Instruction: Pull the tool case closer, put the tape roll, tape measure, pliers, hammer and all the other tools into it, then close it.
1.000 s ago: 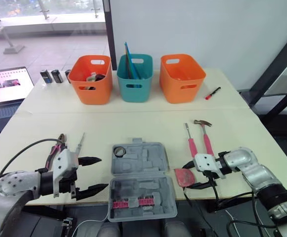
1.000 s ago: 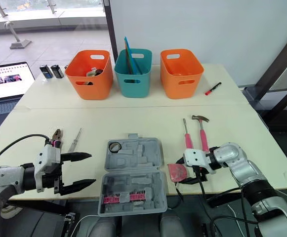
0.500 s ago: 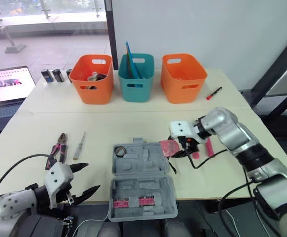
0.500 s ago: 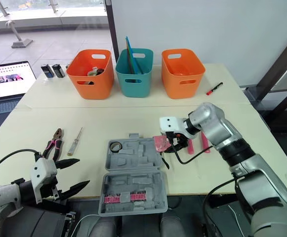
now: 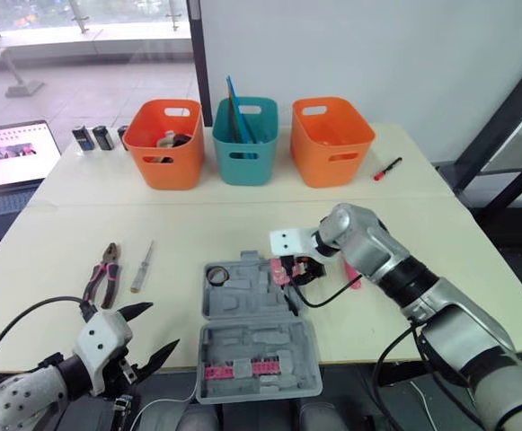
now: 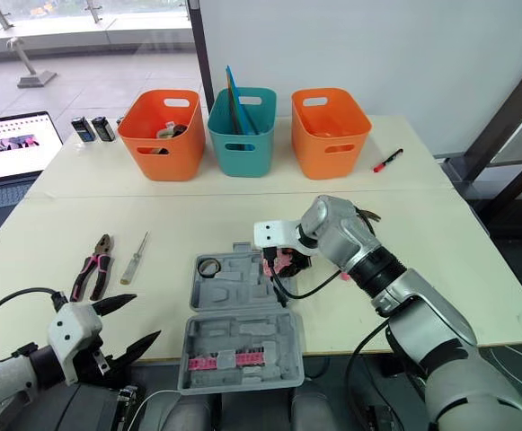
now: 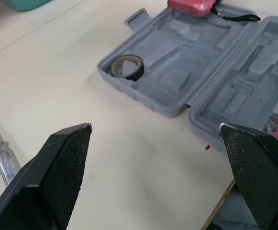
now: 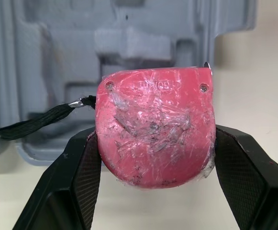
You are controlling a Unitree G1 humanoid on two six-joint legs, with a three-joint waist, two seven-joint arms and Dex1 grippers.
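Observation:
The grey tool case (image 5: 261, 346) lies open at the table's front centre, with a black tape roll (image 5: 217, 276) in its far-left pocket. My right gripper (image 5: 289, 268) is shut on the pink tape measure (image 8: 153, 129), holding it over the far right edge of the case; its black strap hangs down. Pink-handled pliers (image 5: 104, 272) and a clear screwdriver (image 5: 141, 266) lie left of the case. A pink tool handle (image 5: 351, 275) and the hammer head (image 6: 368, 214) peek from behind my right arm. My left gripper (image 5: 144, 332) hovers open at the front left edge, holding nothing.
Two orange bins (image 5: 163, 144) (image 5: 332, 142) flank a teal bin (image 5: 244, 142) at the back of the table. A red marker (image 5: 387, 169) lies back right. A laptop (image 5: 9, 166) and small black items (image 5: 94, 137) are at the far left.
My right gripper has carried the tape measure from the table's front right up and leftward to the case's far edge. My left gripper has dropped back toward the front edge, still open.

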